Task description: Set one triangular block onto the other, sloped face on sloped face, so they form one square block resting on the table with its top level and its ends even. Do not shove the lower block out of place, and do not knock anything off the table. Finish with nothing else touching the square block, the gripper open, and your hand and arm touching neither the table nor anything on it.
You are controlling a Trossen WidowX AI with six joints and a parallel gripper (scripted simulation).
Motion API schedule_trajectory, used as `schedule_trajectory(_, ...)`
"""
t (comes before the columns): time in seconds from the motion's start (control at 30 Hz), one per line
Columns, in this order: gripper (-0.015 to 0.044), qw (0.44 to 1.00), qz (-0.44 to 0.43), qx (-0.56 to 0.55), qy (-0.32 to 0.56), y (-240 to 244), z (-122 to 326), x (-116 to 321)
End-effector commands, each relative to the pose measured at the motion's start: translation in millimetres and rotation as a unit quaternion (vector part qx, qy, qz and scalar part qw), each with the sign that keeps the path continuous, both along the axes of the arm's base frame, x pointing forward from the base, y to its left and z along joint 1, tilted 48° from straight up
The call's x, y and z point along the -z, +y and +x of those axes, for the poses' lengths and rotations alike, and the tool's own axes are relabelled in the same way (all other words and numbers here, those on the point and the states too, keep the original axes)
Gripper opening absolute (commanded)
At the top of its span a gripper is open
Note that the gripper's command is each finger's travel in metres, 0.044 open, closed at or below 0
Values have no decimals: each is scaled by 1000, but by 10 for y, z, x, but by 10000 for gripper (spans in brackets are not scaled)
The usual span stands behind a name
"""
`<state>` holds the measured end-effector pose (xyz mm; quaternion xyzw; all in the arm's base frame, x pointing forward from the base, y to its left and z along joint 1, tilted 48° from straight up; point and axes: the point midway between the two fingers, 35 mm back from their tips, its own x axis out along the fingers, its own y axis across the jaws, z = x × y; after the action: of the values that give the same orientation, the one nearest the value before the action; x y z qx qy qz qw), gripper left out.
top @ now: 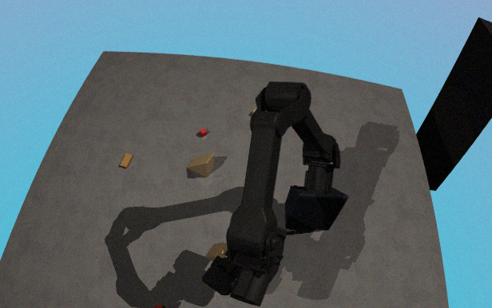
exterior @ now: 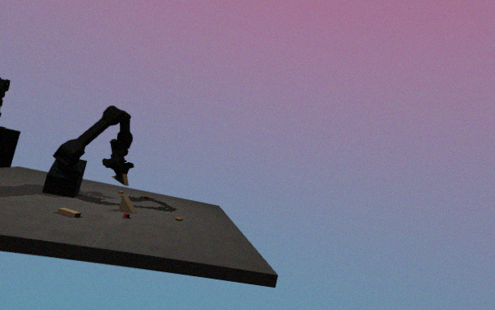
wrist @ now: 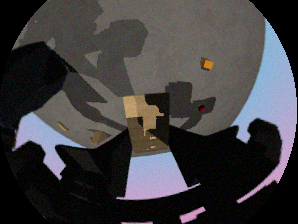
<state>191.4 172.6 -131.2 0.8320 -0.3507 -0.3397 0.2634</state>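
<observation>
In the exterior view, one triangular block [top: 216, 251] [exterior: 125, 179] [wrist: 146, 120] is held off the table [top: 160, 80] [exterior: 161, 245] [wrist: 170, 30], clamped between the fingers of the gripper [exterior: 121, 173] [wrist: 148, 128]. Part of it juts beyond the fingertips, and a pointed end is seen hanging lower than the grip. In the wrist view it is flanked by a dark finger on either side, so a grasp across two opposite faces is suggested.

Below the fingers and apart from them, the other triangular block [top: 203, 165] [exterior: 128, 205] [wrist: 99, 137] is rested on the table, its narrow edge upward. Farther out, beyond that block as seen from the fingers, a small red cube [top: 203, 132] [exterior: 126, 216] is found, with an orange block [top: 126, 160] [exterior: 178, 218] off to one side and a long wooden bar [top: 253, 112] [exterior: 69, 212] [wrist: 62, 126] to the other.

The held piece is judged light, stiff and not fragile, probably smooth wood; the flat parallel ends should be gripped, since pads laid on a slope would be likely to slip. If it is pinched off centre, it may be swung when the slopes meet, so a slow, square lowering is called for.
</observation>
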Motion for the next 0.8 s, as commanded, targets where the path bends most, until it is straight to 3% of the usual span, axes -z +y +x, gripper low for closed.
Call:
schedule_trajectory(0.0, 0, 998, 26, 42, 46, 18, 40, -30)
schedule_trajectory(0.37, 0, 970, 114, 124, 174, 87, 146, -110)
schedule_trajectory(0.77, 0, 967, 124, 125, 184, 101, 290, -231)
